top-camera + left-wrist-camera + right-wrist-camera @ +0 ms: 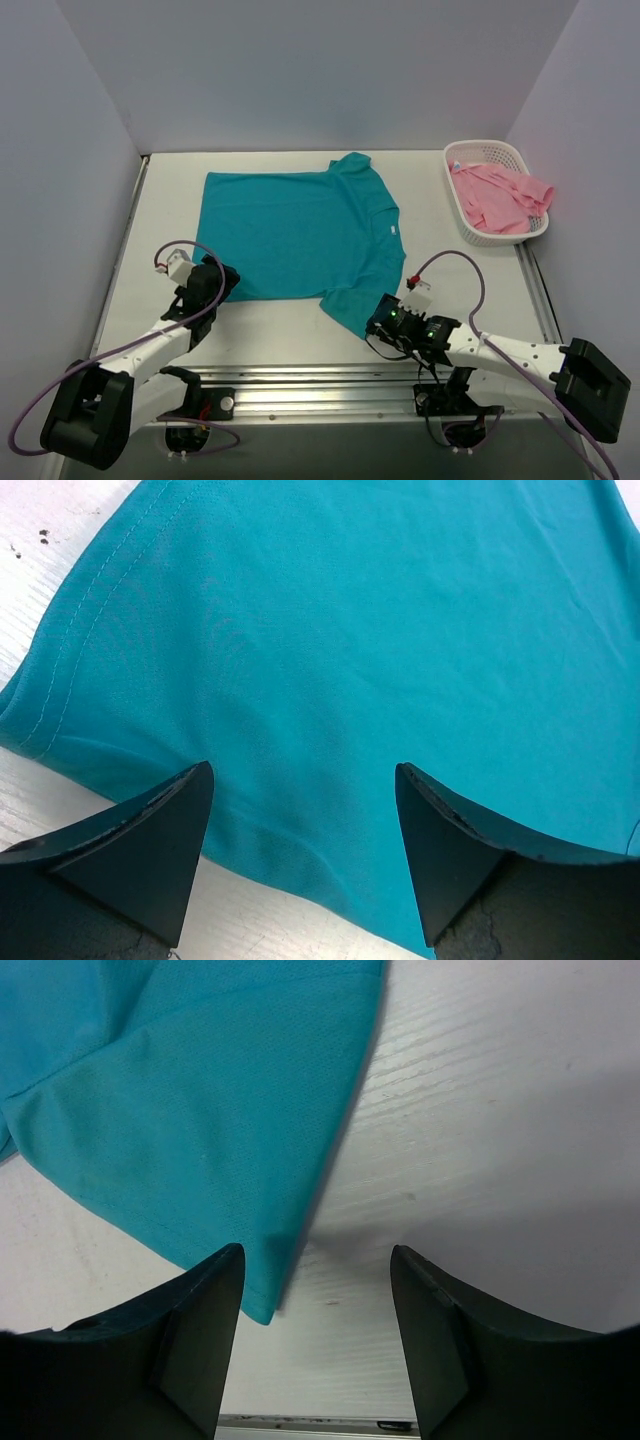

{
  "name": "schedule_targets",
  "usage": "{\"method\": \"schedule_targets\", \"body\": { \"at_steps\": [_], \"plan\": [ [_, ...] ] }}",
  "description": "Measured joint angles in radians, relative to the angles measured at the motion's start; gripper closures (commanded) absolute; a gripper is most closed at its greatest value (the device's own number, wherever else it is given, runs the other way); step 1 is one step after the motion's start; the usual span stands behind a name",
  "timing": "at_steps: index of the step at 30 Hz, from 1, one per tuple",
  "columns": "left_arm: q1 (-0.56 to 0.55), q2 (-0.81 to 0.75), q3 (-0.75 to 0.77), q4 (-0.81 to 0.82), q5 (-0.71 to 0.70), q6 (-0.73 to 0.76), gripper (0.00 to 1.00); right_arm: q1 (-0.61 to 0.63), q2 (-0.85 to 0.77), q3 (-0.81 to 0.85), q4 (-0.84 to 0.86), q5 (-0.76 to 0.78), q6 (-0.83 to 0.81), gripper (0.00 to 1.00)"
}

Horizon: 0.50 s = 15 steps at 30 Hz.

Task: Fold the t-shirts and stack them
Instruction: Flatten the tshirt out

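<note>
Progress is basically zero: teal shirt [295,235] lies spread flat on the table [450,275], unfolded, and pink shirt [495,195] sits bunched in the basket [470,148] at far right. Left gripper [305,770] hovers wide open over the hem, right gripper [318,1250] open beside a sleeve corner, neither holding anything. Neck label [393,230] is too small to read.

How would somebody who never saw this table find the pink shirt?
Start at the white table and look to its far right corner, where a white lattice basket sits. The pink t-shirt lies bunched up inside it, one edge hanging over the rim. The only other shirt, the teal t-shirt, is spread flat on the table, outside the basket.
</note>
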Motion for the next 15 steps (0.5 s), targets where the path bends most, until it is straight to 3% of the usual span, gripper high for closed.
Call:
{"method": "schedule_targets", "body": {
  "at_steps": [10,15],
  "plan": [
    [-0.004,-0.025,0.000,-0.027,-0.012,-0.008,0.18,0.027,0.103,0.002,0.150,-0.001,0.006,0.62],
    [-0.007,-0.025,-0.001,-0.029,-0.016,-0.021,0.18,0.027,0.117,0.001,0.165,-0.009,0.006,0.78]
  ]
}}
